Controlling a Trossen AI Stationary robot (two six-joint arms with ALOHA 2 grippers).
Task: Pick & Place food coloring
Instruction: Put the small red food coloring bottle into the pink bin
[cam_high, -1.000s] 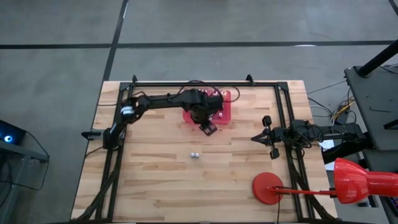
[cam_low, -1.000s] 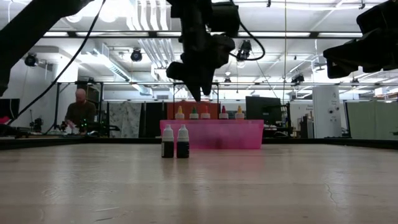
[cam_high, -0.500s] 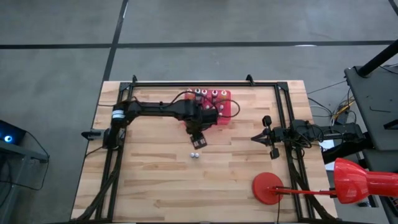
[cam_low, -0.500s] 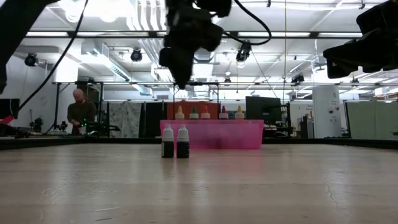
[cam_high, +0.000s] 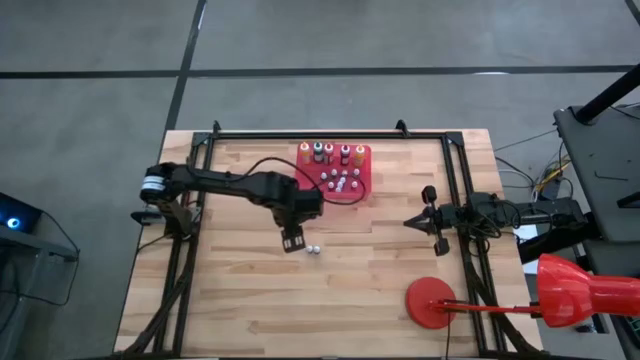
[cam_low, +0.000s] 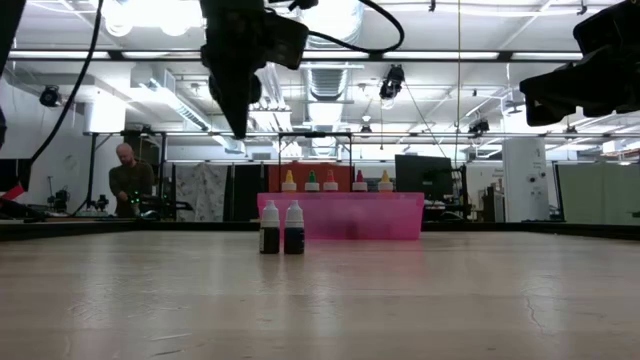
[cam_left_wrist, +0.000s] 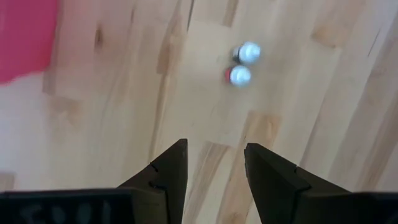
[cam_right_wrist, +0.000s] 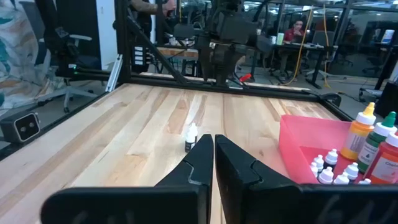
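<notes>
Now | pale wooden plank surface (cam_high: 230, 290), workshop room behind | two small dark white-capped food coloring bottles (cam_high: 314, 249) mid-surface, others in pink tray (cam_high: 362, 186) | left end effector (cam_high: 292, 243) part-open, empty, beside pair | right end effector (cam_high: 411, 222) closed, empty, right edge.

Pale wooden worktop (cam_high: 250, 290) under the left jaws, planks running lengthwise. Red tray (cam_high: 362, 183) beyond those jaws, well apart from the right jaws. Red round disc (cam_high: 430, 303) on a rod near the right jaws' side of the worktop. Black frame rail (cam_high: 310, 133) along the far edge. Person (cam_low: 126, 180) seated in the room behind.
</notes>
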